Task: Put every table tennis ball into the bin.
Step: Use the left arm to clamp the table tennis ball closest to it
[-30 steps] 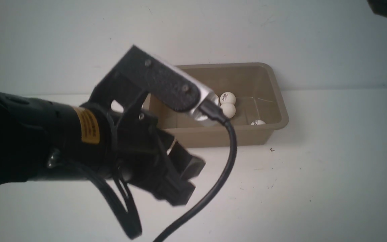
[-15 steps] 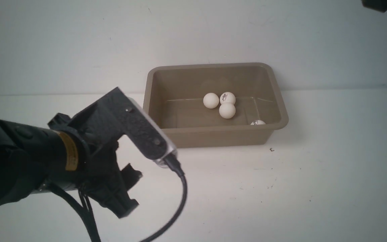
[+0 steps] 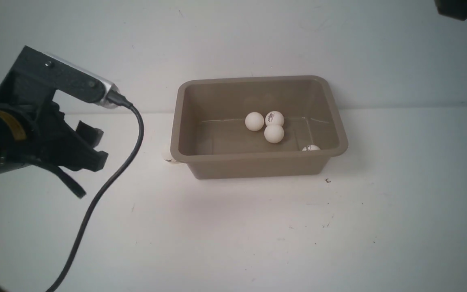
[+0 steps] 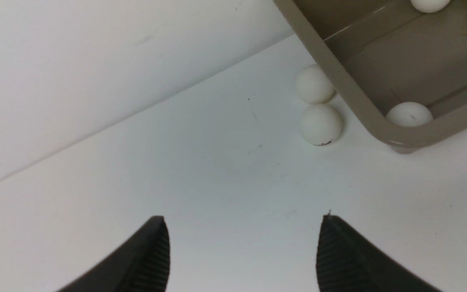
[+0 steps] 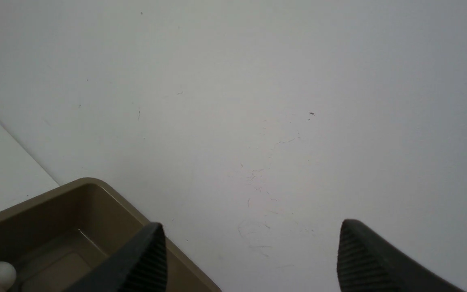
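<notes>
On the white, faintly scuffed table (image 3: 258,235), the taupe plastic bin (image 3: 258,167), with rounded corners and a flared rim, holds smooth white table tennis balls (image 3: 274,134): three clustered mid-floor, two against the near wall. Two loose balls (image 4: 320,124) sit close together outside, just beside its left wall. Left gripper (image 4: 243,221), black ribbed fingers, gapes wide and empty, left of the bin. Right gripper (image 5: 251,225) is likewise spread, holding nothing.

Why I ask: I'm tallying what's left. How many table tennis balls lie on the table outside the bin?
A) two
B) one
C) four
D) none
A: the left wrist view shows two table tennis balls side by side on the table, just outside the bin by its outer wall.
</notes>
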{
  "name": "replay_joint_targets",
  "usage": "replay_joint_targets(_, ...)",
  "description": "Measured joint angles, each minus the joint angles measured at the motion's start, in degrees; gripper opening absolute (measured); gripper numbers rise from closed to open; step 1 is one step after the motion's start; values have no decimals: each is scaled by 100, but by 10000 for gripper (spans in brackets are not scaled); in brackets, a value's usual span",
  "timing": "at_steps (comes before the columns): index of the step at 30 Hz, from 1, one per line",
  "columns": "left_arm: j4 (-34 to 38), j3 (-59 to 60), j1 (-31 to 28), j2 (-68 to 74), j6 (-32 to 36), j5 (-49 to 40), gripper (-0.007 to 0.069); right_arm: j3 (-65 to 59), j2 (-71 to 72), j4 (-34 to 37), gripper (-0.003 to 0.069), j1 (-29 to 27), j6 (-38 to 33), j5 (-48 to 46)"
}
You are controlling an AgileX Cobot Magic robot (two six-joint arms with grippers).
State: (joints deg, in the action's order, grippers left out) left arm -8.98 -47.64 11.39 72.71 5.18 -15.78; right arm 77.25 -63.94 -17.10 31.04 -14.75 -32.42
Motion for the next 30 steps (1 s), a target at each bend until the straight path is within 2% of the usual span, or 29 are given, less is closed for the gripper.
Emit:
replay_joint_targets(5, 455, 0, -7, 735, 35, 278, 437, 0, 0, -17, 513, 0, 0, -75)
replay_joint_targets(8, 1115, 0, 33, 1189, 29, 283, 437, 0, 0, -24, 513, 0, 0, -150)
replay_joint_targets(10, 1540, 0, 169, 1324, 34, 283, 437, 0, 0, -26, 513, 0, 0, -166)
replay_joint_targets(14, 1893, 0, 537, 1358, 201, 285, 410, 0, 0, -31, 513, 0, 0, -170)
replay_joint_targets(21, 1946, 0, 1028, 1358, 475, 207, 360, 0, 0, -62, 513, 0, 0, -170)
replay_joint_targets(28, 1521, 0, 1094, 1358, 1412, 71, 353, 0, 0, -132, 513, 0, 0, -170)
replay_joint_targets(30, 1019, 0, 1081, 1358, 1960, -104, 353, 0, 0, -220, 513, 0, 0, -170)
